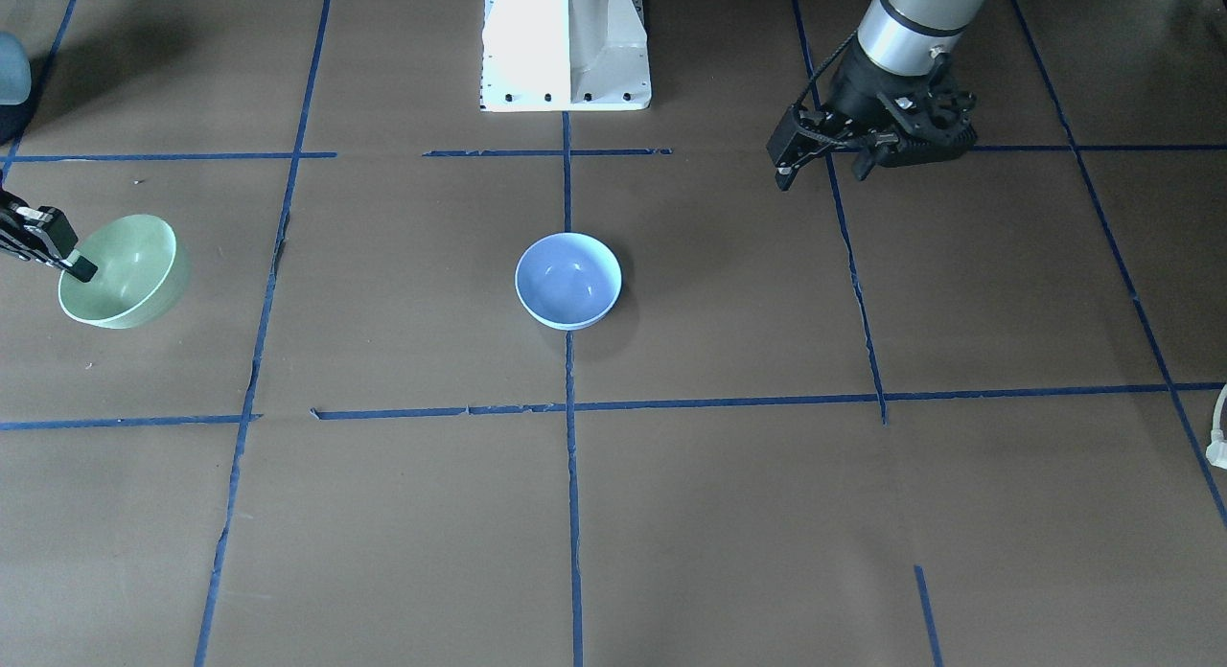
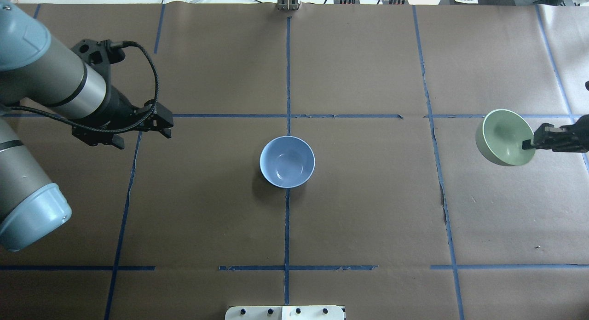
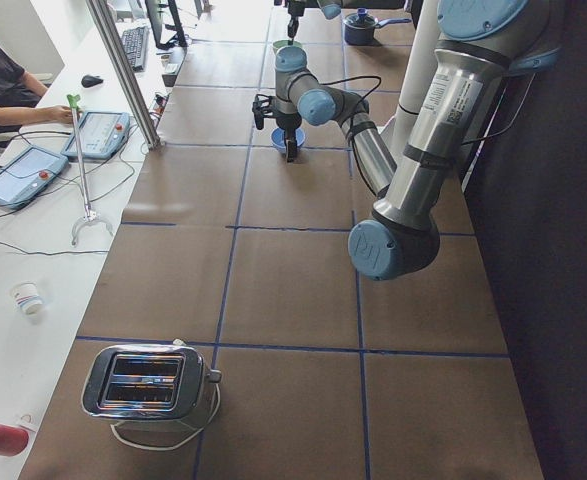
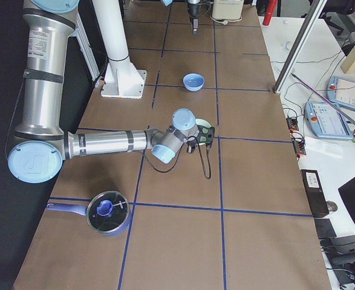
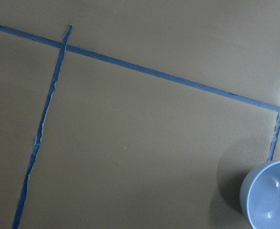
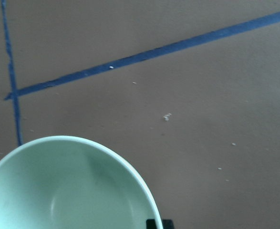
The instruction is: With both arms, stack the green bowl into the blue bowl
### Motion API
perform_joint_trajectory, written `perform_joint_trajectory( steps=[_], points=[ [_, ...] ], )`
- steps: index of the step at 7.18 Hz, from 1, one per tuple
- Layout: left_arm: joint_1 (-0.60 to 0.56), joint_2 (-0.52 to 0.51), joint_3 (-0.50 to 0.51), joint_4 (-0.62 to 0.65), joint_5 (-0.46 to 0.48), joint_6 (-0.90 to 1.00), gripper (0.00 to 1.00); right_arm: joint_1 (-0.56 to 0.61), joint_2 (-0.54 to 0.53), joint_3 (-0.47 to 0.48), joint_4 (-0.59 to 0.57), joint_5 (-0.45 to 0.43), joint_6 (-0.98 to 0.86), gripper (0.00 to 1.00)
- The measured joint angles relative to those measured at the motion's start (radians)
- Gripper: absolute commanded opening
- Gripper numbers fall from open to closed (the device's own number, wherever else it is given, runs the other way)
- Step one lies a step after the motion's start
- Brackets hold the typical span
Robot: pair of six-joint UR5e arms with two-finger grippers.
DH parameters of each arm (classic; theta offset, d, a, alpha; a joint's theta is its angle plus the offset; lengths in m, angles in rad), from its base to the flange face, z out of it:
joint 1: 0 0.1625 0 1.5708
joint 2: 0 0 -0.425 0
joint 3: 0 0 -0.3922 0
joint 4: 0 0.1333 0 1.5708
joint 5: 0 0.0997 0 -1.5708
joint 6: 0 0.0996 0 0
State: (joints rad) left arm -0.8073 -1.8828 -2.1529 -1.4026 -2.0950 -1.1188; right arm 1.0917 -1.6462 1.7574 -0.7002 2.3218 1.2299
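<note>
The green bowl (image 1: 125, 274) is at the table's right end, tilted, with its rim pinched in my right gripper (image 1: 77, 263). It also shows in the overhead view (image 2: 501, 136) with the right gripper (image 2: 528, 145) shut on its rim, and fills the lower left of the right wrist view (image 6: 68, 191). The blue bowl (image 2: 287, 161) stands upright and empty at the table's centre (image 1: 568, 279), and at the lower right of the left wrist view (image 5: 271, 195). My left gripper (image 2: 142, 138) hovers open and empty well to the left of the blue bowl (image 1: 822, 167).
The white pedestal base (image 1: 566, 44) stands at the robot's edge behind the blue bowl. A toaster (image 3: 148, 380) sits at the table's left end. A lidded pot (image 4: 107, 211) sits at its right end. Blue tape lines cross the brown table.
</note>
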Motion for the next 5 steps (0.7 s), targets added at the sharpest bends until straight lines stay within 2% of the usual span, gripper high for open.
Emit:
perform_joint_trajectory(
  steps=[1, 3, 5],
  points=[
    [-0.028, 0.060, -0.018, -0.002, 0.002, 0.120, 1.00, -0.017, 0.085, 0.007, -0.003, 0.001, 0.076, 0.00],
    [-0.057, 0.104, -0.019, -0.003, 0.006, 0.217, 1.00, -0.106, 0.242, 0.005, -0.012, -0.039, 0.204, 0.00],
    [-0.081, 0.117, 0.039, -0.006, 0.046, 0.232, 1.00, -0.230, 0.372, -0.002, -0.030, -0.154, 0.263, 0.01]
  ],
)
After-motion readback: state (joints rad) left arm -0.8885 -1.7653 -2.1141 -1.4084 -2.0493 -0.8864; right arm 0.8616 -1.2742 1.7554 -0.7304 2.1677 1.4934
